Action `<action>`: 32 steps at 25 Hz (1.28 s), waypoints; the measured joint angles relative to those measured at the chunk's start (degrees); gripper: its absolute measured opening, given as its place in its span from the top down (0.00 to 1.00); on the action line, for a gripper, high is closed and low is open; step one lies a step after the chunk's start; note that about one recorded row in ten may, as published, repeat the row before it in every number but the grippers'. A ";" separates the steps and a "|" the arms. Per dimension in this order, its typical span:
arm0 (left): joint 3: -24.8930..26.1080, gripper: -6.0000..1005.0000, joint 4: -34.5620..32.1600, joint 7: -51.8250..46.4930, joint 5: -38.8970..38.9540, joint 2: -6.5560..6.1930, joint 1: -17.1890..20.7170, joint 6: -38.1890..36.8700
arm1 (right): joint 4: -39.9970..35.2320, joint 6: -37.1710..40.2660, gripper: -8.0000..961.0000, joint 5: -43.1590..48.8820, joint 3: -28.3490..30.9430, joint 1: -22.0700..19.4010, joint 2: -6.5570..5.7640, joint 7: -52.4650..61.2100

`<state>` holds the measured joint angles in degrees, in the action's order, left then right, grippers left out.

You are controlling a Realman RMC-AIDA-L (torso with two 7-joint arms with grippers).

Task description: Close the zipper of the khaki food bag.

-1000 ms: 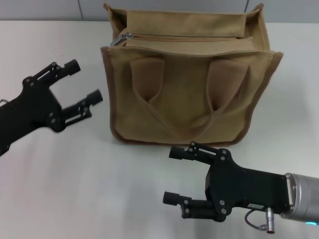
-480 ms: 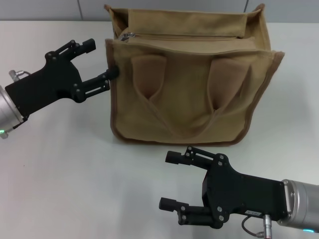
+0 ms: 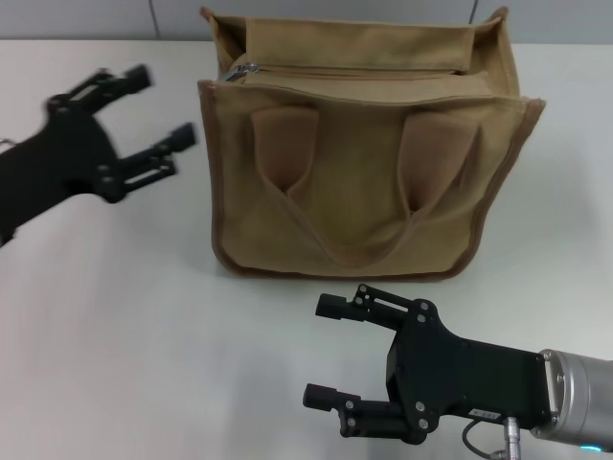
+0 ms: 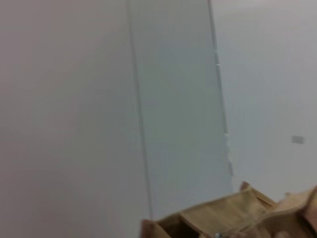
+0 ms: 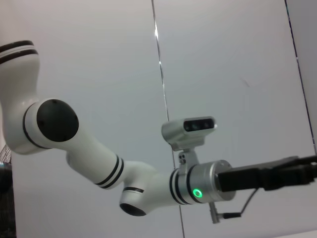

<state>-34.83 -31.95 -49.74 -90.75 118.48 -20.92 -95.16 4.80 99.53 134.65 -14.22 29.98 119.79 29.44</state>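
On the white table (image 3: 115, 335) stands the boxy tan canvas khaki food bag (image 3: 364, 153), upright, its khaki-taped zipper (image 3: 345, 70) running across the top with the silver pull at the left end; nothing inside shows. Left gripper (image 3: 160, 113) hovers beside the bag's left edge, fingers apart. Right gripper (image 3: 326, 353) hangs near the front, fingers spread.

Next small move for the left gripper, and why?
Probably bring the open left gripper up and over to the small silver zipper pull at the tan canvas bag's left top corner; it hangs beside the bag, touching nothing. The right gripper idles in front.
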 joint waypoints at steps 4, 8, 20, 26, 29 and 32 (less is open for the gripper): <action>1.53 0.18 -0.44 -0.29 2.12 0.02 1.31 -0.03 | 0.14 -0.51 0.18 0.00 0.04 0.20 0.00 0.00; 2.50 0.18 -0.02 -0.25 3.72 0.12 1.13 2.25 | 0.56 -1.31 0.18 0.00 0.10 0.73 0.00 -0.01; -9.99 0.19 -0.32 0.59 3.08 0.36 -1.39 12.52 | 1.37 -3.39 0.18 -0.08 0.53 0.87 0.09 -0.08; -9.79 0.19 2.44 0.34 7.58 0.65 -3.36 13.20 | 1.62 -3.56 0.18 -0.25 0.60 0.99 0.09 -0.08; -9.92 0.19 3.71 0.50 10.67 0.65 -3.74 13.28 | 1.81 -3.66 0.18 -0.22 0.61 0.92 0.09 -0.09; -9.97 0.19 3.76 0.32 11.08 0.65 -3.87 13.20 | 1.91 -4.27 0.18 -0.26 0.60 0.76 0.09 -0.08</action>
<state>-44.81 -28.19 -49.43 -79.68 119.13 -24.79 -81.96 6.72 95.26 134.39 -13.62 30.75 119.88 29.35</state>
